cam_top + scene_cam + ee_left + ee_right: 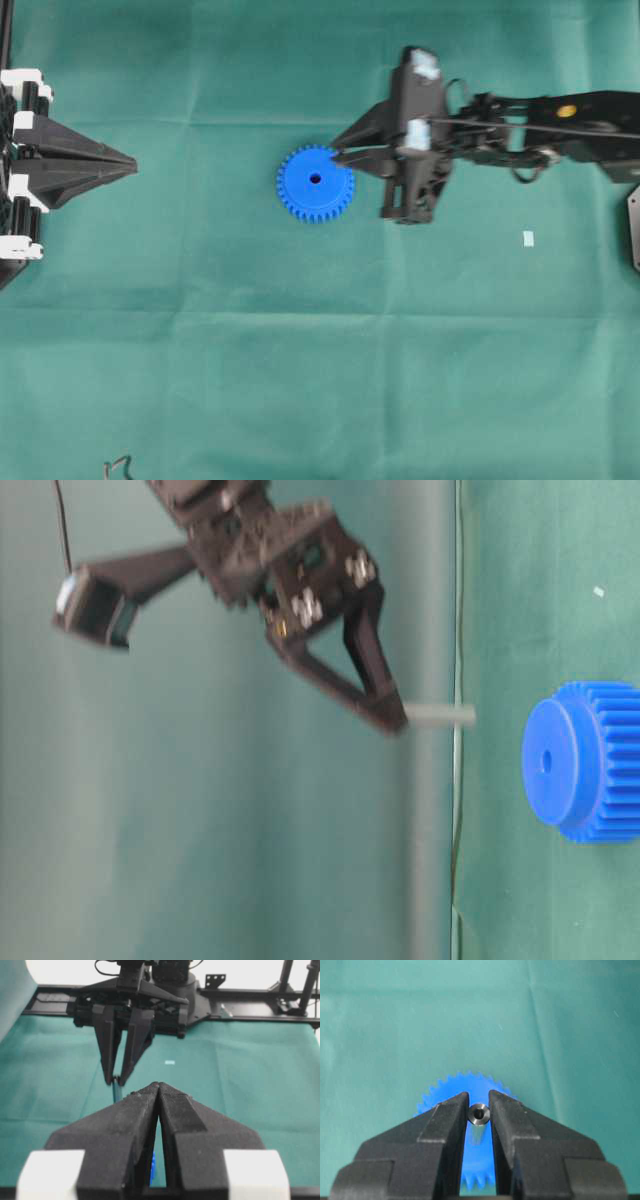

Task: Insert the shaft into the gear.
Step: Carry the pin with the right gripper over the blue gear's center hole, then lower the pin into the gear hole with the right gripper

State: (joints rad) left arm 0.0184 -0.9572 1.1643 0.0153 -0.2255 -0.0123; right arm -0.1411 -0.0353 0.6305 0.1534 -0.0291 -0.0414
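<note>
The blue gear (315, 182) lies flat on the green cloth, its centre hole facing up. My right gripper (340, 156) hangs above the gear's right edge, shut on the shaft (479, 1114), a short silvery pin that points down from the fingertips (392, 716). The shaft (440, 716) is held clear above the gear (585, 760), not touching it. In the right wrist view the gear (447, 1091) lies behind the jaws, under the pin. My left gripper (130, 165) rests at the table's left edge, shut and holding nothing, its tips (159, 1086) pressed together.
A small white paper scrap (528, 238) lies on the cloth to the right of the gear, off to the side of the right arm. A thin dark wire loop (118, 465) sits at the front left edge. Green cloth (300, 350) covers the table.
</note>
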